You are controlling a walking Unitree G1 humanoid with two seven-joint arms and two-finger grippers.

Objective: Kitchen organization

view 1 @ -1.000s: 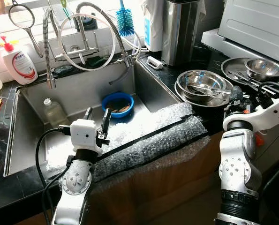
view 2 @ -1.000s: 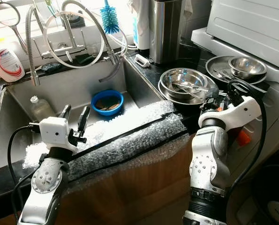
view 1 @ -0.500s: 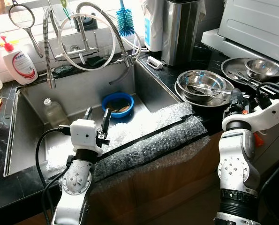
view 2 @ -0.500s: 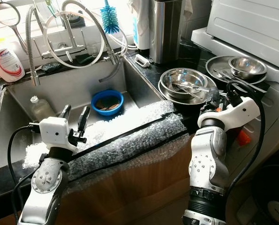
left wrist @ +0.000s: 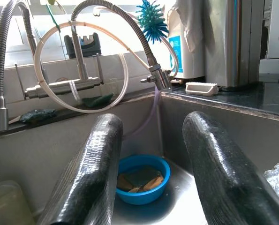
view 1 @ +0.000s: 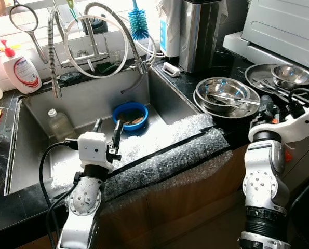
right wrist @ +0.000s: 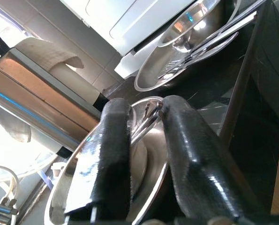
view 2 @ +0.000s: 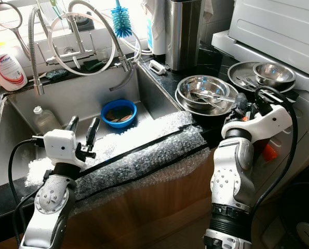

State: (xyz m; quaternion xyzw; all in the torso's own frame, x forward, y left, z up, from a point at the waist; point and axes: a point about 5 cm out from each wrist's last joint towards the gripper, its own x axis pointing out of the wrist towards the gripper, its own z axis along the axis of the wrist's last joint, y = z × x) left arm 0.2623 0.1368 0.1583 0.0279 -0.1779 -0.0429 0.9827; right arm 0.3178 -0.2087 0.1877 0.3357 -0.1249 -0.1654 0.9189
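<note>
Steel bowls (view 1: 226, 96) sit beside the right gripper (right wrist: 146, 140), seemingly narrowed; left gripper (left wrist: 151, 154) spreads wide over the sink (view 1: 40, 111).

You see bubble wrap (view 1: 164, 150) draped over the front edge of the sink (view 1: 35, 135). Behind the sink, a white soap bottle (view 1: 20, 70) stands beside the coiled spring faucet (view 1: 92, 41), with a blue bottle brush (view 1: 139, 23) upright nearby.
</note>
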